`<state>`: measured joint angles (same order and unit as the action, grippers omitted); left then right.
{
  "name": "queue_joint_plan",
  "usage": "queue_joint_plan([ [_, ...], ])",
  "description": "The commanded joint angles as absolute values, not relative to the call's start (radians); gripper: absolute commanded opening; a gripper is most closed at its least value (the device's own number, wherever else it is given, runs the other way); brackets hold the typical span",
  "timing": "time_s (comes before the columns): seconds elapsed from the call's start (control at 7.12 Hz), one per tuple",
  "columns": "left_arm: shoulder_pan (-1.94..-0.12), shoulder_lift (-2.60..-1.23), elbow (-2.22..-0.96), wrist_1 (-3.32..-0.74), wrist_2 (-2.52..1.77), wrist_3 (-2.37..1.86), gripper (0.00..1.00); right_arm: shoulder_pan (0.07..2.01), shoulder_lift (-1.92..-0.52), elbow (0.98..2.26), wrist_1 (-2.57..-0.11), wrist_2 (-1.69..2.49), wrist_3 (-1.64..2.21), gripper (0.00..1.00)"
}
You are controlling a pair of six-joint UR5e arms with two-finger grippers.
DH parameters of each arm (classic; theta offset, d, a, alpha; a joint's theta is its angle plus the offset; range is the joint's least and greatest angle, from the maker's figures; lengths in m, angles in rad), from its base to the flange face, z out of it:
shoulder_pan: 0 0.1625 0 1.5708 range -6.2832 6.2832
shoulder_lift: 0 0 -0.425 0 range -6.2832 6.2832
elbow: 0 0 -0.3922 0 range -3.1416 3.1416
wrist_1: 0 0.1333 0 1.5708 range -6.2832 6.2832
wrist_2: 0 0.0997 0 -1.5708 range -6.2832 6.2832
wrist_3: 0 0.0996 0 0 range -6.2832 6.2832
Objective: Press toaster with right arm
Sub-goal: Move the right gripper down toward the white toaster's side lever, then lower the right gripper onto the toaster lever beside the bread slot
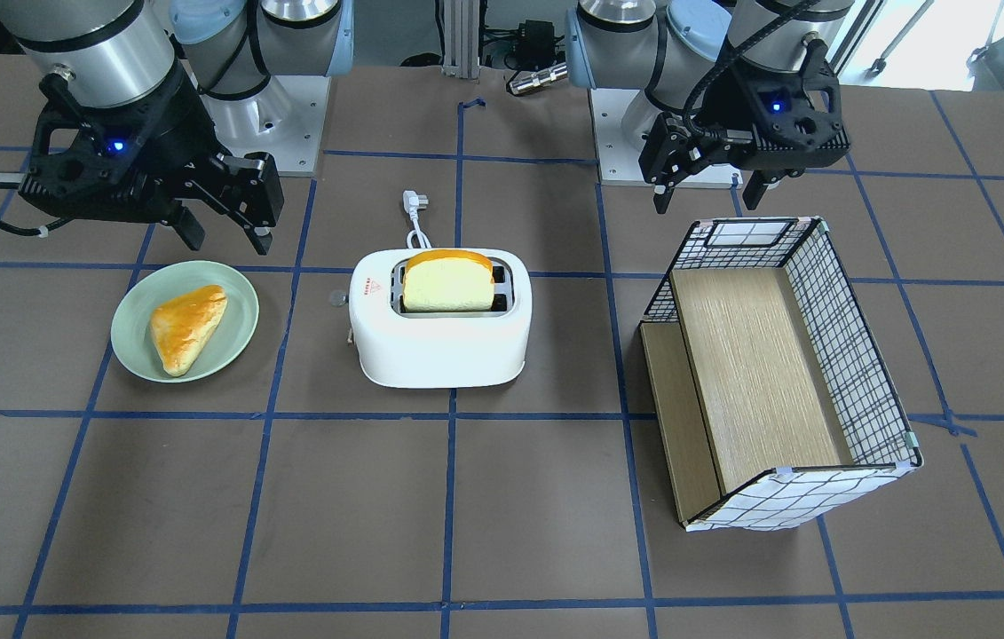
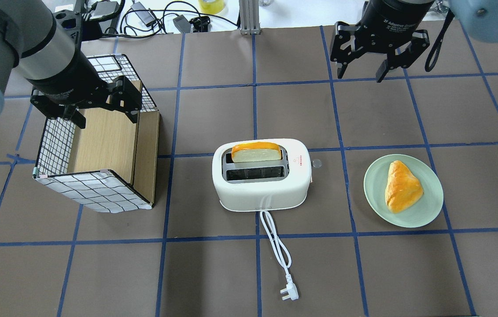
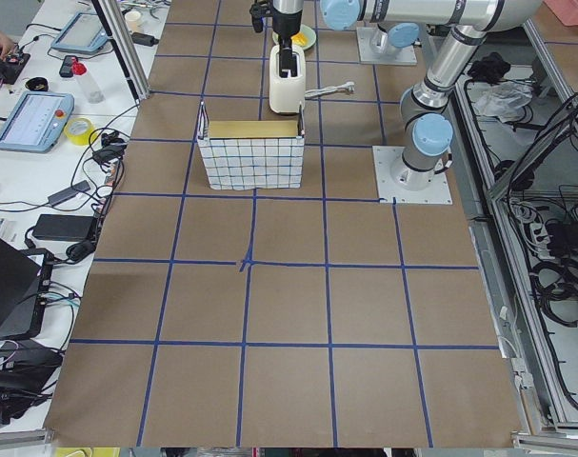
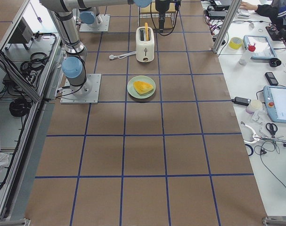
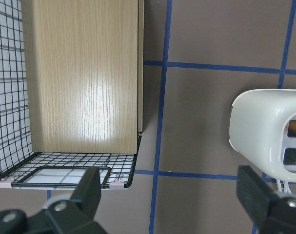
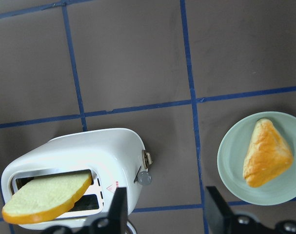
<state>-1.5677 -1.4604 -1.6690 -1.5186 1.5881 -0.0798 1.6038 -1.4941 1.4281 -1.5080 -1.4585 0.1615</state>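
White rounded plastic two-slot toaster (image 2: 261, 176) stands centrally on the brown gridded surface (image 2: 213, 273), long axis running arm to arm. Its lever knob (image 2: 317, 164) sits on the end nearer the right arm's black two-finger claw (image 2: 362, 75), which hovers fingers apart off that end.

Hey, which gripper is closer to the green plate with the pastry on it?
Right. The right gripper hangs raised close to the plate, on its side of the toaster; the left gripper hangs beyond the toaster, over the checkered box.
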Motion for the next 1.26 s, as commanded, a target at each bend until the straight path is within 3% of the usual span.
queue_joint_plan([
  [0.0,-1.568,-1.460,-1.669,-1.519,1.588,-0.080,1.00,1.551,-1.496,1.427,-1.392,-1.332,0.163,0.00],
  [0.42,-1.568,-1.460,-1.669,-1.519,1.588,-0.080,1.00,1.412,-1.494,1.440,-1.242,-1.097,0.007,0.00],
  [1.12,-1.568,-1.460,-1.669,-1.519,1.588,-0.080,1.00,1.315,-1.494,1.698,-1.314,-0.813,-0.323,0.00],
])
